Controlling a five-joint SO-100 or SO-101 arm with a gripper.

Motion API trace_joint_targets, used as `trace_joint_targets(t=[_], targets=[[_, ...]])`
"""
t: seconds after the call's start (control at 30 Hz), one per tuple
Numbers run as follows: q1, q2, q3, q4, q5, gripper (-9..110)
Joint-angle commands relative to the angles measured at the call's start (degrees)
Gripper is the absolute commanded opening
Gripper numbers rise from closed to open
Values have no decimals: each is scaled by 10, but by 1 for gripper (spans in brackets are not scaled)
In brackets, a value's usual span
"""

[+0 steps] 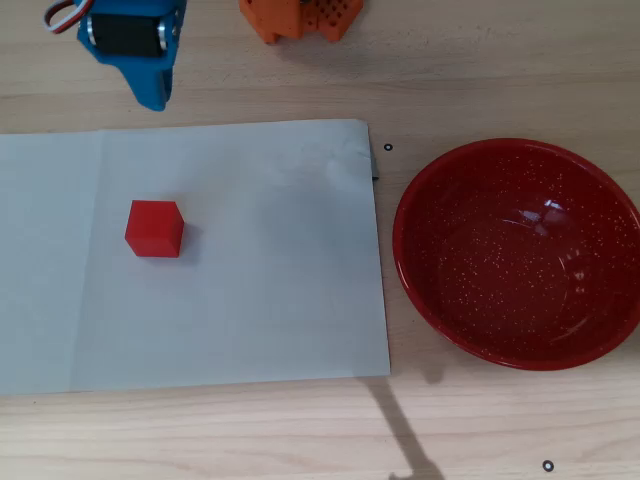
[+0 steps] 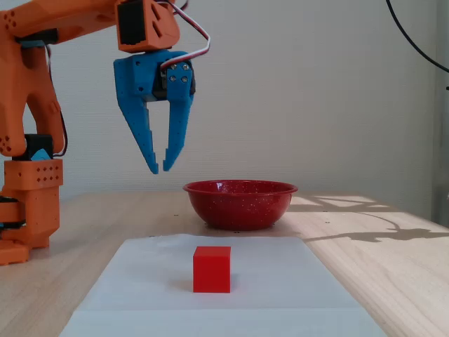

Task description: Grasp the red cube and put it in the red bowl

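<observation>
The red cube (image 1: 154, 228) sits on a white paper sheet (image 1: 270, 290), on its left half in the overhead view. In the fixed view the cube (image 2: 212, 269) is at front centre. The red speckled bowl (image 1: 470, 310) stands empty on the wood to the right of the sheet; in the fixed view the bowl (image 2: 240, 207) is behind the cube. My blue gripper (image 2: 161, 169) hangs high above the table, pointing down, tips almost touching, holding nothing. In the overhead view the gripper (image 1: 152, 98) is beyond the sheet's far edge, above the cube.
The orange arm base (image 2: 31, 203) stands at the left of the fixed view and shows at the top edge of the overhead view (image 1: 300, 18). The wooden table (image 1: 200, 430) surrounds the sheet. Cables hang at the fixed view's upper right (image 2: 414, 42).
</observation>
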Motion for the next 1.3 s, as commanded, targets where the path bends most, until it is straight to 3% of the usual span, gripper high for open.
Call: trace_joint_targets(t=[0.0, 0.57, 1.27], targets=[[-13, 5, -84, 16, 20, 10], [-33, -100, -58, -59, 74, 58], [-40, -168, 6, -182, 120, 68]])
